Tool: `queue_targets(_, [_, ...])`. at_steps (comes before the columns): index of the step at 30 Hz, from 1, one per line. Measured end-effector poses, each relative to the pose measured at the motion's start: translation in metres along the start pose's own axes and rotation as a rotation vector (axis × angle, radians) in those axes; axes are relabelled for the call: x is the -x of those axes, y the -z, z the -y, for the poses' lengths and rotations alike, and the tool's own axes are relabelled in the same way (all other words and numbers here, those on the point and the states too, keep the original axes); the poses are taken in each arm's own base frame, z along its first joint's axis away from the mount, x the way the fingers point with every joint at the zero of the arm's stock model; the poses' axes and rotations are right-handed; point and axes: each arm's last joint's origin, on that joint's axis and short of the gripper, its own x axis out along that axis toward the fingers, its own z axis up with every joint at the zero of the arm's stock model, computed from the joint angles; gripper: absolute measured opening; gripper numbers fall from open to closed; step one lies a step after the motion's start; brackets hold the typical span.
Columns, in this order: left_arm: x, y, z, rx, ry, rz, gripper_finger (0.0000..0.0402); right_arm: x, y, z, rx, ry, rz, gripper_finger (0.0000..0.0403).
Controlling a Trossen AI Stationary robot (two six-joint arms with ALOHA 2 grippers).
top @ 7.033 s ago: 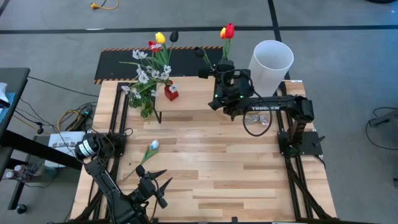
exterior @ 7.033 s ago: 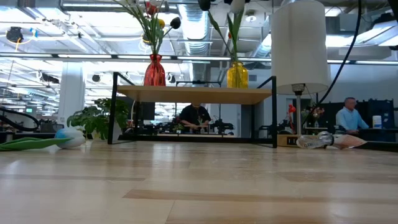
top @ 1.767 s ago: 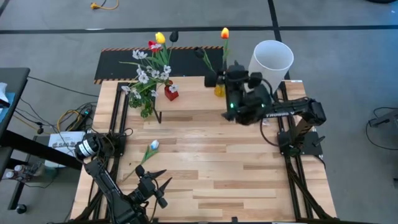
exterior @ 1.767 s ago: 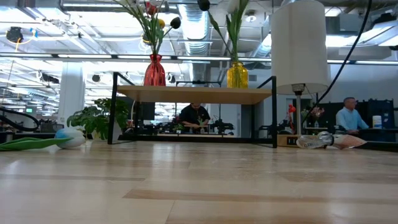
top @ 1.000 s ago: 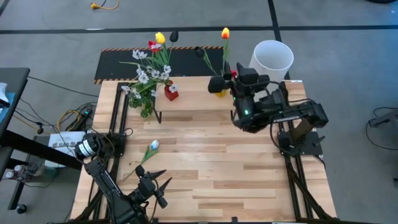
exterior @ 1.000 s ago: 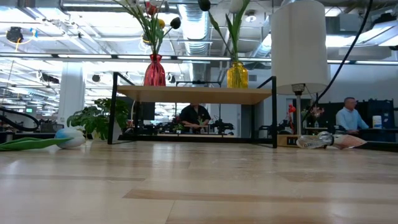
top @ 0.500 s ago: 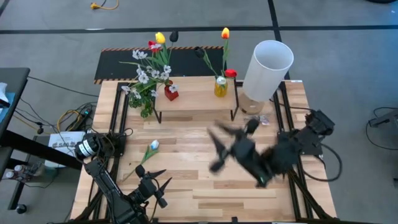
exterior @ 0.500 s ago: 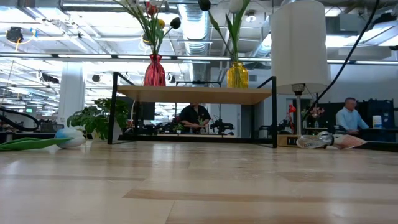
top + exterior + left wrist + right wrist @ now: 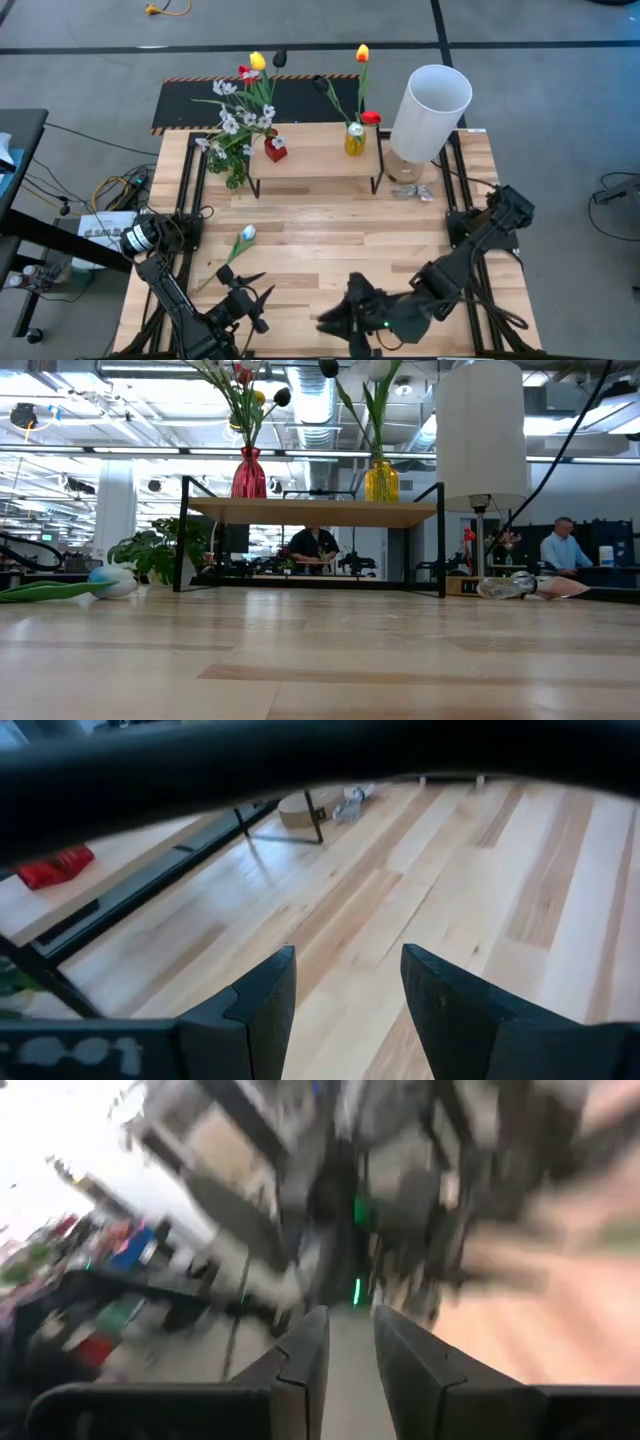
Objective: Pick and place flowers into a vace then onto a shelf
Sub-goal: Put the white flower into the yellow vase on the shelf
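On the shelf (image 9: 315,165) at the table's far side stand a red vase (image 9: 275,150) and a yellow vase (image 9: 354,140), each with flowers (image 9: 250,95) in it. A white-headed flower (image 9: 240,243) lies flat on the table at the left, also in the low view (image 9: 105,582). Just nearer than it, at the near left, my left gripper (image 9: 258,298) stands open with nothing between its fingers (image 9: 260,1000). My right gripper (image 9: 330,320) is by the near edge at the middle; its fingers (image 9: 305,1365) stand a little apart around nothing.
A tall white cylinder (image 9: 430,100) stands right of the shelf, with a small clear wrapper (image 9: 410,190) on the table before it. Green leaves (image 9: 235,170) hang over the shelf's left end. People (image 9: 560,550) sit in the room beyond the table.
My right gripper has come away from the yellow vase on the shelf, swinging fast toward the table's near edge and to the left, sinking and turning about as it went. The yellow vase stays upright on the shelf. My left gripper has rolled a little in place.
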Motion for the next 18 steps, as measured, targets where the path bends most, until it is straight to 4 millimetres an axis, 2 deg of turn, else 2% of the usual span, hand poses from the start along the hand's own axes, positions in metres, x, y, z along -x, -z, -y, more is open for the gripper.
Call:
queue_targets(3, [0.000,0.002,0.000,-0.016,-0.009,-0.048,0.0173,0.003,0.012,0.010,-0.165,0.026,-0.235,0.0070])
queue_targets(7, [0.001,0.004,-0.001,-0.071,-0.020,-0.124,0.0173,0.013,0.035,0.028,-0.310,0.224,-0.515,0.0062])
queue_targets(9, [0.001,0.006,-0.001,-0.131,-0.029,-0.208,0.0173,0.025,0.046,0.033,-0.285,0.342,-0.592,0.0058])
queue_targets(13, [0.001,0.006,-0.001,-0.275,-0.026,-0.486,0.0173,0.055,0.069,0.041,-0.174,0.577,-0.704,0.0052])
queue_targets(18, [-0.001,-0.008,-0.004,-0.357,0.072,-0.763,0.0173,0.087,0.093,0.049,-0.013,0.786,-0.635,0.0046])
